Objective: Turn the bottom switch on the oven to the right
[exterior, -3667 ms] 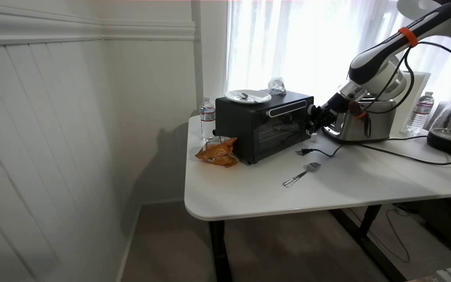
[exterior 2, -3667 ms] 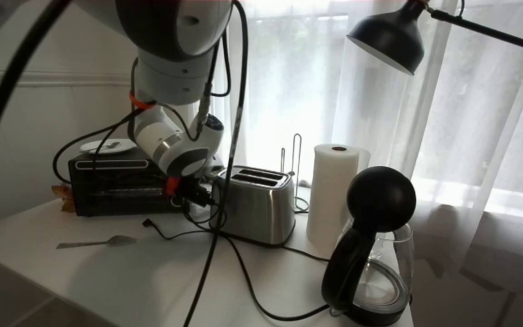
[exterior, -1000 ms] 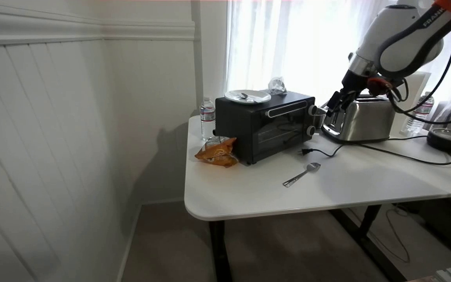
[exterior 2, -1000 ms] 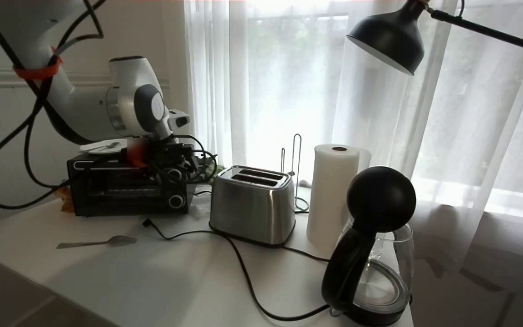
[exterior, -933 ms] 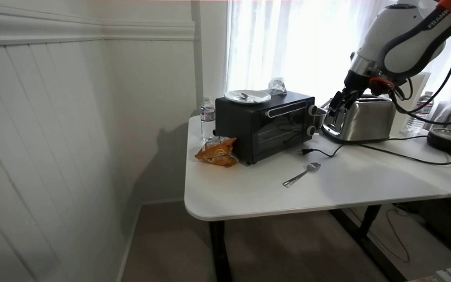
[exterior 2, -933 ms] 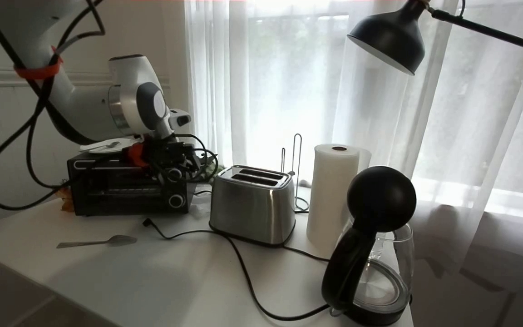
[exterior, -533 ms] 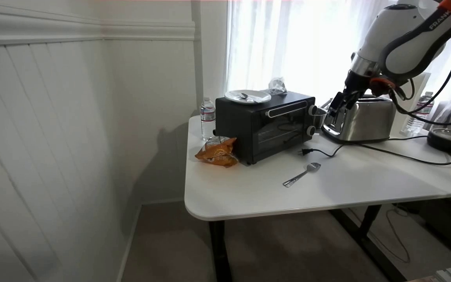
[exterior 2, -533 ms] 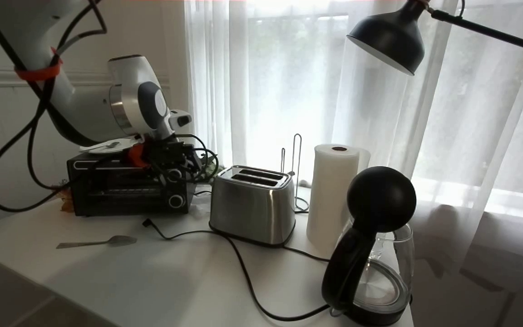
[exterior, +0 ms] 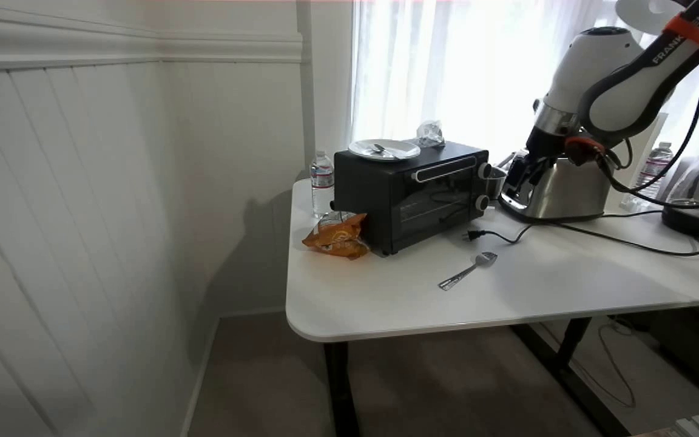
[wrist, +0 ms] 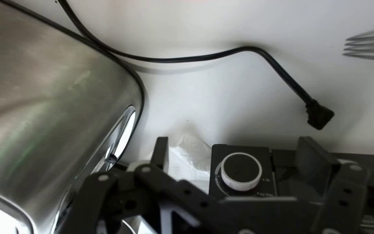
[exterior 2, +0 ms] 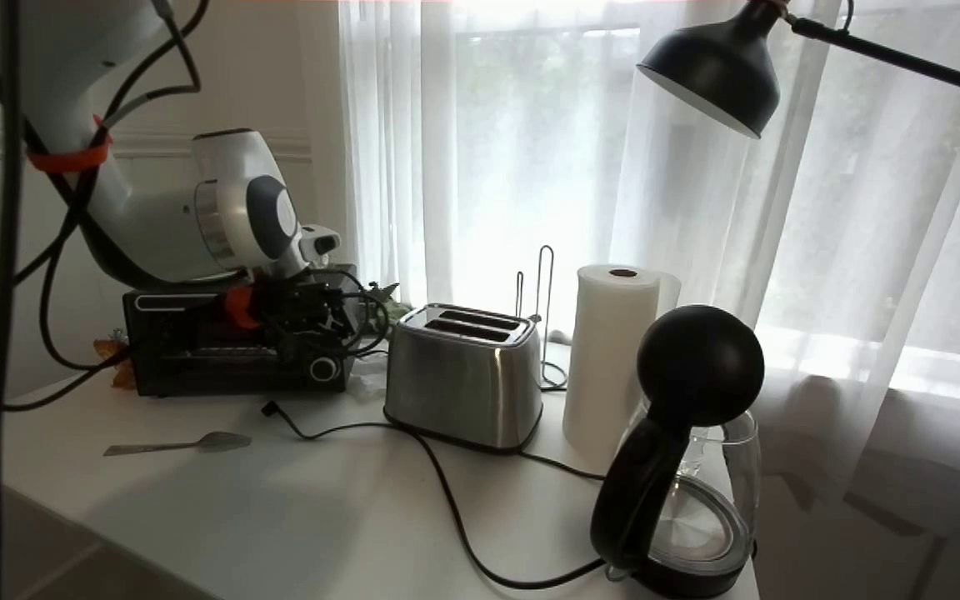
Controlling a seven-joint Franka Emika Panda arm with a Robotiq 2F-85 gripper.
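The black oven (exterior: 361, 194) stands on the white table, its dark glass door facing outward. Its bottom switch, a round knob with a pale rim (wrist: 241, 171), shows in the wrist view on the front panel and in both exterior views. The knob (exterior 2: 322, 369) sits just below my gripper (exterior 2: 301, 321) in an exterior view. My gripper (wrist: 239, 154) is open wide, one finger on each side of the knob as the wrist view sees it. In an exterior view a gap separates the knob (exterior: 481, 203) from the gripper (exterior: 520, 176). Nothing is held.
A silver toaster (exterior: 577, 191) stands close beside the gripper. Its black cord ends in a plug (wrist: 318, 114) in front of the oven. A fork (exterior: 469, 270) lies nearer the table edge. A plate (exterior: 384, 150) rests on the oven; a cup (exterior: 494, 182) stands beside it.
Several seconds ago the gripper was at the oven's knobs, hiding them; it then drew back and turned. In the last half second it has lowered slightly, still open. The oven has stayed put.
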